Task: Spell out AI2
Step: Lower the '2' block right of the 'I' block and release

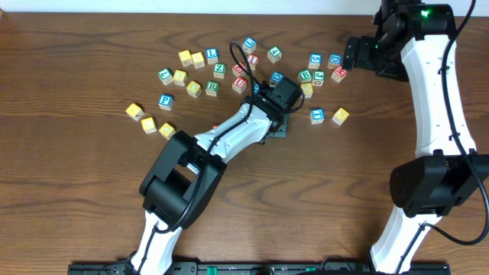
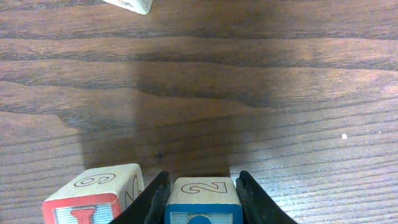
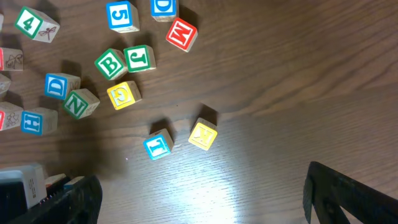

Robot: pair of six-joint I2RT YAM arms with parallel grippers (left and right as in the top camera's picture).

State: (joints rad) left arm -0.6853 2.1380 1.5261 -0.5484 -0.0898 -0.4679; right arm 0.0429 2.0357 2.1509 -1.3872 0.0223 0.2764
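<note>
Two fingers of the left gripper (image 2: 203, 178) close snugly on either side of the blue 2 cube (image 2: 204, 194). It sits square on the table (image 2: 267, 93), and its top digit reads upside down in the wrist view. Just beyond one finger stands the red I cube (image 2: 93, 202). The right gripper (image 3: 202, 177) gapes wide.

White arm links (image 1: 238, 136), black joints (image 1: 172, 183), black cables (image 1: 230, 55)

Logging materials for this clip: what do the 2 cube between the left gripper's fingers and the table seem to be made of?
The 2 cube looks like wood: pale tan bare top face, blue paint on its front. The table shows dark brown wood grain with a slight sheen; solid wood or laminate, I cannot tell.
</note>
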